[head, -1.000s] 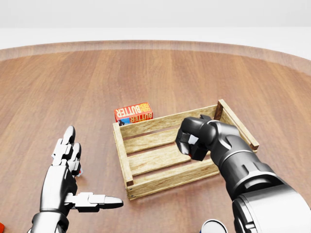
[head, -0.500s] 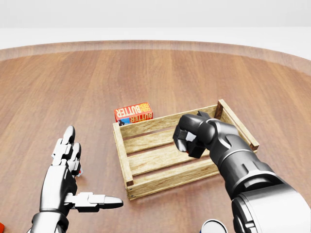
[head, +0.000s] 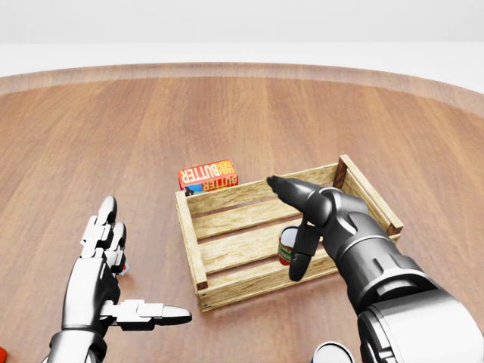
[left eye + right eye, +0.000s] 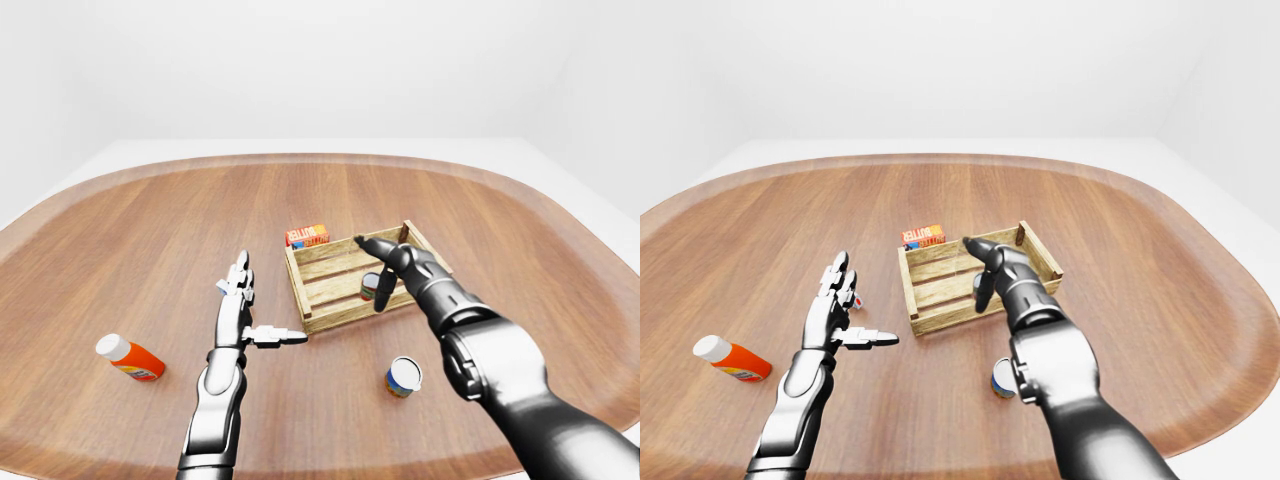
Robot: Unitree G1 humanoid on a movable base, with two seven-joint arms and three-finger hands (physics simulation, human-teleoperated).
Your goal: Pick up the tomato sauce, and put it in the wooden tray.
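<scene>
Tomato sauce sits in the wooden tray, near the middle of its length. Right hand fingers splayed, left hand open too (idle). Pulling away carelessly could topple it.

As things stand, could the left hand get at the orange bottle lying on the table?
Probably yes. The left hand is open and holds nothing, and the orange bottle lies apart on bare table to its left in the left-eye view, nothing between them.
</scene>
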